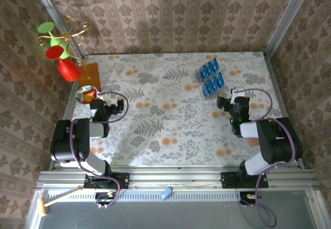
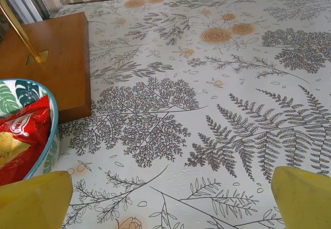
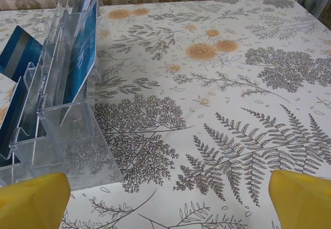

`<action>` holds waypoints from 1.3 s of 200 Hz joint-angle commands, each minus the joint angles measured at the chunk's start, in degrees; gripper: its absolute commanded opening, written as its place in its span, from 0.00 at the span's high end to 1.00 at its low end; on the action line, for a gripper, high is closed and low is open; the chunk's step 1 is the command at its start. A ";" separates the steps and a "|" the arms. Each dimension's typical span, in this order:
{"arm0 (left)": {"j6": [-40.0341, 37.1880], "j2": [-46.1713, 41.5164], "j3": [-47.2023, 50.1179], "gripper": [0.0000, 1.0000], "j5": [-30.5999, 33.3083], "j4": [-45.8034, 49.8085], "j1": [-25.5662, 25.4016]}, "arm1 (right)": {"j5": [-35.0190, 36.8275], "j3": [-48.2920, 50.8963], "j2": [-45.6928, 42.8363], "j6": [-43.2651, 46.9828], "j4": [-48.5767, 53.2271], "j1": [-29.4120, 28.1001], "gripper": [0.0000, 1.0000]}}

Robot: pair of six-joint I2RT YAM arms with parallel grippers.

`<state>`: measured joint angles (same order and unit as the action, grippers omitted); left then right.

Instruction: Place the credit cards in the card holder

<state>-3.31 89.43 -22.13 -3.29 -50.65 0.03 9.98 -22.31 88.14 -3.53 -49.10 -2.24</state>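
1. Patterned wallpaper closes in three sides of a table [image 1: 170, 136] spread with a cloth of ferns and orange flowers, two robot arms bolted at its near edge.
2. Bright-blue credit cards [image 1: 209, 76] stand on edge in two groups in a clear plastic rack [image 3: 67, 131] at the far right of the table.
3. At right, the right gripper [image 3: 168, 198] sits low over the cloth just on the near side of the rack. Its yellow fingers [image 3: 300, 198] are spread wide with nothing between them, and the rack lies close by its left finger.
4. A salmon-brown patch shows on the cloth by the right arm's elbow near the table's right edge. Most of it is hidden under the arm, well apart from the cards.
5. At left, the left gripper [image 2: 168, 200] hangs over bare cloth, its yellow fingers [image 2: 31, 203] likewise wide apart and empty.
6. Just left of that gripper sits a blue-rimmed bowl [image 2: 51, 136] with a red snack packet [image 2: 23, 136] in it. Just beyond the bowl lies a wooden board [image 2: 62, 69], from which a gold stand [image 1: 72, 30] rises with red and green ornaments.
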 commanded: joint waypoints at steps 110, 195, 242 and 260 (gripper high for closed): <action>-0.20 -0.27 -0.90 0.00 -1.58 -0.63 0.59 | -0.99 -0.97 -0.36 0.72 -0.03 0.22 0.00; -0.11 -0.22 -0.85 0.00 -0.49 -0.75 0.38 | -1.44 -1.08 -0.39 0.48 0.28 0.48 0.00; -1.87 -3.31 -1.40 0.00 -3.18 2.69 -0.08 | -1.76 -1.58 -4.08 0.44 3.78 0.75 0.00; -0.77 -6.91 -4.26 0.00 -2.63 10.77 0.45 | 1.35 -3.01 -7.87 -0.67 9.59 0.75 0.00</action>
<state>-3.57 87.46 -22.33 -4.80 -47.72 0.08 8.60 -22.52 85.47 -3.38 -45.34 -1.85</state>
